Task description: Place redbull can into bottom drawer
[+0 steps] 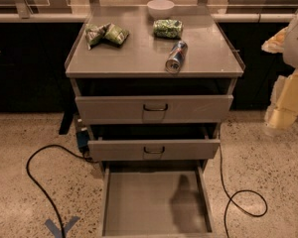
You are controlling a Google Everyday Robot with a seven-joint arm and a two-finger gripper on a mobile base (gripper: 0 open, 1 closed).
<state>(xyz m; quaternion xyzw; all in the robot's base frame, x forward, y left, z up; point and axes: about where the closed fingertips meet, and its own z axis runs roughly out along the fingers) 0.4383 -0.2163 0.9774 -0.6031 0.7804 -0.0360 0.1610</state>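
While the can (176, 56) lies on its side on top of the cabinet (139, 58), the gripper (283, 114) hangs at the right edge of the view, beside the cabinet and well apart from the can. It holds nothing that I can see, and it is wide open. The can is near the front right part of the top, and its shiny round end points to the front edge.

Behind the can sits a green bag (168, 29). Two more green bags (107, 33) lie close together at the back left. A white bowl (160, 7) stands at the back edge.

Under the top are two drawers (154, 128) with dark handles, one above the other. Below them the bottom drawer (134, 202) is pulled far out over the floor. A dark shadow (186, 202) falls on the right side of its flat grey bottom.

A black cord (37, 180) bends over the speckled floor on the left, and another cord (248, 205) loops on the right. A blue mark (62, 227) is on the floor by the drawer's left side.
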